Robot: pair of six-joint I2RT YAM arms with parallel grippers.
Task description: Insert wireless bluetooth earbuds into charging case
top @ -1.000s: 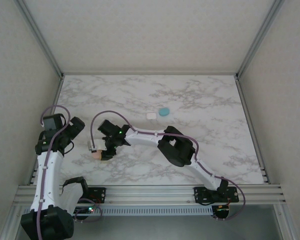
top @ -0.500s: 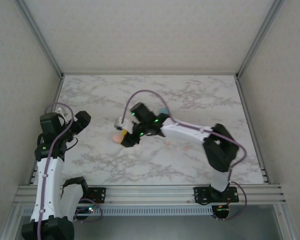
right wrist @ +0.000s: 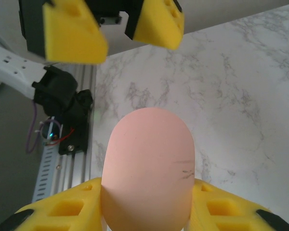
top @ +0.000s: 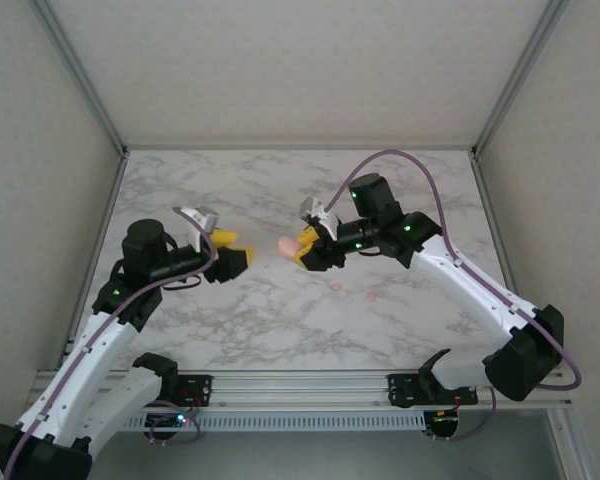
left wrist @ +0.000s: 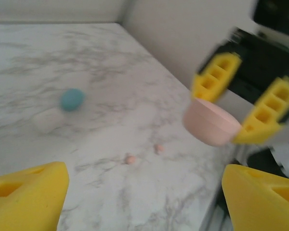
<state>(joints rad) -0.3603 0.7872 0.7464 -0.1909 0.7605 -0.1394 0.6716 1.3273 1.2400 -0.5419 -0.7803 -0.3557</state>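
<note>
Both arms have swung in to the middle of the marble table since a second ago and now face each other. The right gripper pinches a closed pink case by its sides, lifted clear of the surface. The left gripper stands spread with nothing between its jaws, pointing at the case. Two salmon-pink earbuds lie loose on the table below the right gripper. A teal case rests farther back.

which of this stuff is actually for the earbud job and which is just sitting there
For the job: pink case in the right end effector; two pink earbuds on the table.
Lying about: teal case; blurred pale thing beside that case, unidentifiable.
</note>
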